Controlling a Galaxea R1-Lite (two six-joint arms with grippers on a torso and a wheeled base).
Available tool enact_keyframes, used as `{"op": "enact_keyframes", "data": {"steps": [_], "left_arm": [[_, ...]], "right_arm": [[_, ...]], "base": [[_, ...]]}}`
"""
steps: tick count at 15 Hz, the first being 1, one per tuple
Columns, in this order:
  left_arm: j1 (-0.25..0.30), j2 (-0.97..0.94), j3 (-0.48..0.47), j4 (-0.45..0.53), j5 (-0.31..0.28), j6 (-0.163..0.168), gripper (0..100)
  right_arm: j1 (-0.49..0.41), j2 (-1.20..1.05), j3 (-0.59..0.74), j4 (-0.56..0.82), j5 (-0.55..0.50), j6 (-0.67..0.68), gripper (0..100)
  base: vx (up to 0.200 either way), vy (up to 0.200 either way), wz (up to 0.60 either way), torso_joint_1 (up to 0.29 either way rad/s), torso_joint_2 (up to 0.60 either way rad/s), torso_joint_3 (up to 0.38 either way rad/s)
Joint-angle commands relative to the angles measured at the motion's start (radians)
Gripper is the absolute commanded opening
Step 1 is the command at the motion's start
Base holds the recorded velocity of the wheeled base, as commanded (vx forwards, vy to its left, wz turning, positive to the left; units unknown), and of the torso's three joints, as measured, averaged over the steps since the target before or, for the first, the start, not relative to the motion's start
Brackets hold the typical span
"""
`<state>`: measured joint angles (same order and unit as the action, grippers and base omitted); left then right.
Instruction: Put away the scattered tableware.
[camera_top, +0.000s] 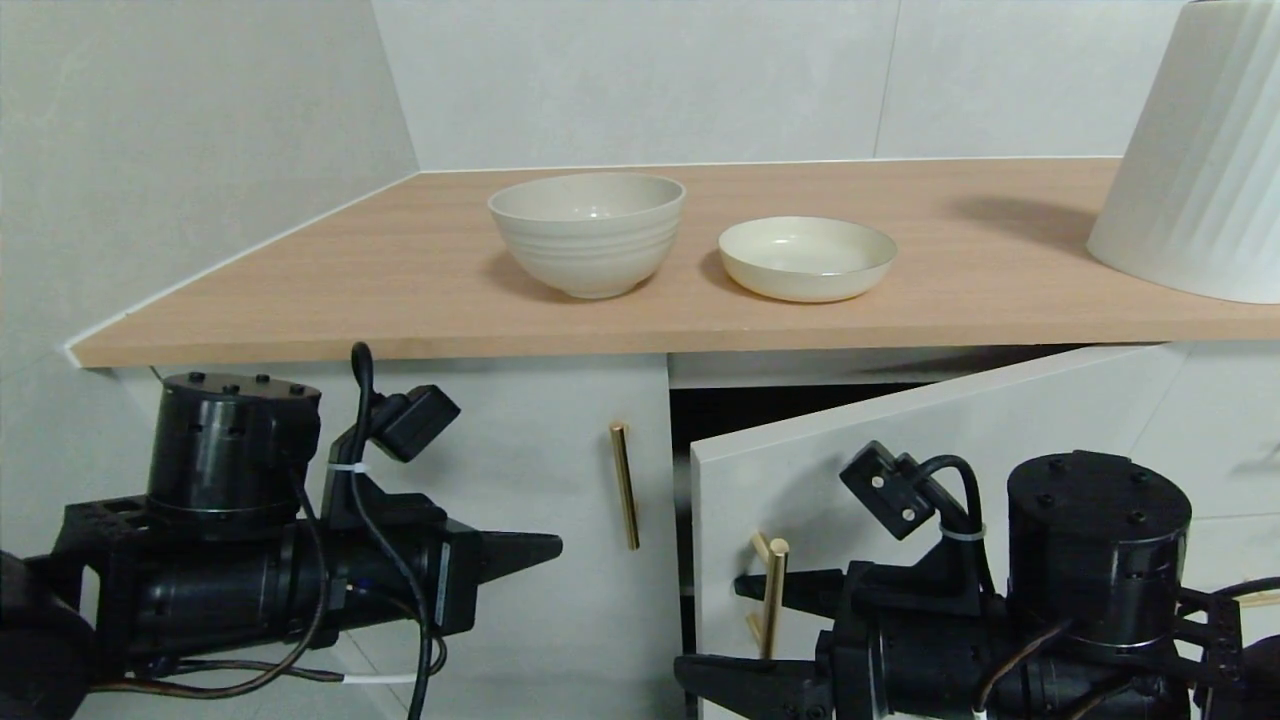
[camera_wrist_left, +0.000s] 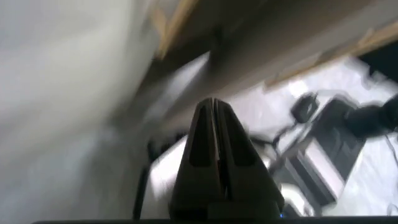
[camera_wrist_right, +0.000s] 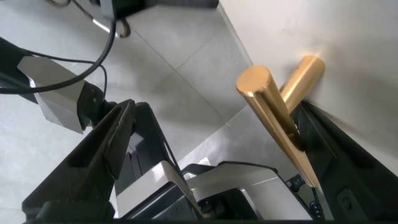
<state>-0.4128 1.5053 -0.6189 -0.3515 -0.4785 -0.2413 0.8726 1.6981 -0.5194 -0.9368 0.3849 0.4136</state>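
A deep pale bowl (camera_top: 587, 232) and a shallow dish (camera_top: 807, 257) stand side by side, a little apart, on the wooden surface (camera_top: 300, 300). A white lampshade (camera_top: 1200, 150) sits well off to the right on the same surface. Below, the right cabinet door (camera_top: 950, 430) stands ajar and the left door (camera_top: 520, 440) is closed. The right gripper (camera_top: 762, 630) is at the ajar door's gold handle (camera_top: 770, 590), its fingers (camera_wrist_right: 106, 149) spread with the handle between them, one finger just beside it. The left gripper (camera_top: 545, 547) hangs low in front of the closed door, its fingers (camera_wrist_left: 199, 137) pressed together
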Motion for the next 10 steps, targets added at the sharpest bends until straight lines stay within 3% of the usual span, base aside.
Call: {"op": "enact_keyframes", "data": {"steps": [1,4,5,6,8,9,10], "left_arm": [[-0.014,0.058,-0.030,-0.052,0.000,-0.006,0],[-0.070,0.128,-0.061,-0.136,0.000,-0.009,0],[-0.124,0.211,-0.061,-0.222,0.001,-0.003,0],[-0.144,0.265,-0.062,-0.287,0.006,-0.003,0],[-0.167,0.365,-0.051,-0.457,0.054,-0.003,0],[-0.169,0.380,-0.048,-0.492,0.069,-0.003,0],[-0.178,0.434,-0.018,-0.646,0.116,-0.007,0]], "right_arm": [[0.000,0.003,0.001,0.001,-0.001,0.001,100],[0.000,0.000,0.001,0.001,-0.006,0.001,100],[0.000,0.006,0.002,0.001,-0.020,0.001,100],[0.000,0.008,0.001,0.001,-0.027,0.001,100],[-0.003,0.005,-0.001,0.001,-0.043,0.001,100],[-0.003,0.003,-0.001,0.001,-0.047,0.001,100],[-0.003,0.000,-0.001,0.001,-0.057,0.001,100]], "base": [[0.000,0.000,0.00,0.000,0.00,0.000],[0.000,0.000,0.00,0.000,0.00,0.000],[0.000,0.000,0.00,0.000,0.00,0.000],[0.000,0.000,0.00,0.000,0.00,0.000],[0.000,0.000,0.00,0.000,0.00,0.000],[0.000,0.000,0.00,0.000,0.00,0.000],[0.000,0.000,0.00,0.000,0.00,0.000]]}}
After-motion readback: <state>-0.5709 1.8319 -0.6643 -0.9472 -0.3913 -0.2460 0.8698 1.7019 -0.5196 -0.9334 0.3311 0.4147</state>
